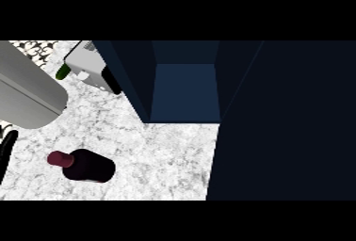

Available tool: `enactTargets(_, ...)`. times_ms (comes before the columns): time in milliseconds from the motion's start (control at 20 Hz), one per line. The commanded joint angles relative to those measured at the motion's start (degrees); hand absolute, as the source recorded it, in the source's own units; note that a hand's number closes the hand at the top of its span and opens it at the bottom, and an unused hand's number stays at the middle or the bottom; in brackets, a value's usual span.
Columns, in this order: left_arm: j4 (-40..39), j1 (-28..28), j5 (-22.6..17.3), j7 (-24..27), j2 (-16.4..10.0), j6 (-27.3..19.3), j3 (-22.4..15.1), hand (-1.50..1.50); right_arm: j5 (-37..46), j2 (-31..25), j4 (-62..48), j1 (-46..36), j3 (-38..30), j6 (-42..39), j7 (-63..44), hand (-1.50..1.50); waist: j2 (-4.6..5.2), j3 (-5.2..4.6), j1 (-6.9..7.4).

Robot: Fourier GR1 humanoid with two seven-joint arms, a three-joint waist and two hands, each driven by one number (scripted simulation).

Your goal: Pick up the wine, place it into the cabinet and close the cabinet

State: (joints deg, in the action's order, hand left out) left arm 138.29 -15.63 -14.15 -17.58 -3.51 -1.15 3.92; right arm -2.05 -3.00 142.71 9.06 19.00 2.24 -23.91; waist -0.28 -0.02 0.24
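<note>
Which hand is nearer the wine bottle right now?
Left, as far as shows. The left hand is a black sliver at the view's left edge, just left of the wine bottle. The right hand is not in view.

The table point(167, 155) top looks like smooth white marble, veined grey. The wine point(87, 165) bottle is dark, faintly glossy glass with a matt maroon cap. The cabinet point(184, 89) is smooth matt navy; the large object at the upper left smooth satin grey
</note>
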Motion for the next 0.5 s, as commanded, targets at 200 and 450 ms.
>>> enactTargets(200, 11.9, -1.9, -2.3, -5.6, -0.5, -1.8, 1.6, -1.5, 5.1, -0.4, 8.4, -1.9, 3.4, 4.5, -8.7, -1.5, -0.16, -0.03, 0.14)
enactTargets(450, 8.8, 1.3, -1.2, -7.5, -1.1, -3.8, 2.9, -1.5, 7.6, -0.6, 10.1, -3.0, 7.4, 7.0, -10.4, -1.5, -0.14, -0.03, -0.38)
